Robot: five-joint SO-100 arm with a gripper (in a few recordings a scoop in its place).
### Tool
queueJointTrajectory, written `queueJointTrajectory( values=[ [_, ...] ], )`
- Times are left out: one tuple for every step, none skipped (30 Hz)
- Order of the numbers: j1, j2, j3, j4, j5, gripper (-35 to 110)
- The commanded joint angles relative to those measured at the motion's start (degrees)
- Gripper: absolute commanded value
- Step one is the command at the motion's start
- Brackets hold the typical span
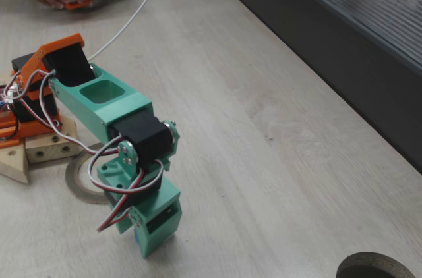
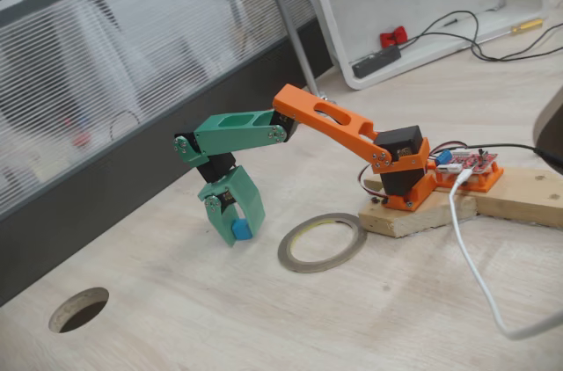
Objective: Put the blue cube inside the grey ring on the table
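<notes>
Item: green gripper (image 2: 236, 229), jaws part open around the blue cube (image 2: 240, 230), held at the table (image 2: 264, 327) just left of the grey ring (image 2: 322, 242). Risk: releasing later, short of the opening, would leave the cube outside or on the band.

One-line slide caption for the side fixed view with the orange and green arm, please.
Green gripper part open around the blue cube, just above the table, left of the grey ring.
</notes>
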Motion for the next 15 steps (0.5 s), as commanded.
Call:
queueJointTrajectory(
  values=[
    [0.88,1.23,-0.26,0.88,-0.09,36],
    [0.88,1.23,-0.26,0.88,-0.09,36],
    [0.88,1.23,-0.35,0.88,-0.09,36],
    [0.88,1.32,-0.35,0.88,-0.09,36],
    [0.88,1.32,-0.35,0.88,-0.09,36],
    [0.88,1.32,-0.35,0.88,-0.09,36],
    [0.88,1.32,-0.35,0.88,-0.09,34],
    [0.88,1.32,-0.35,0.88,-0.09,31],
    [0.88,1.32,-0.35,0.79,-0.09,28],
    [0.88,1.41,-0.44,0.79,-0.09,24],
    [0.88,1.41,-0.44,0.79,-0.09,19],
    [0.88,1.41,-0.44,0.79,-0.09,15],
    [0.88,1.41,-0.44,0.70,-0.09,10],
    [0.88,1.41,-0.53,0.62,-0.09,5],
    [0.88,1.41,-0.53,0.62,-0.09,2]
  ],
)
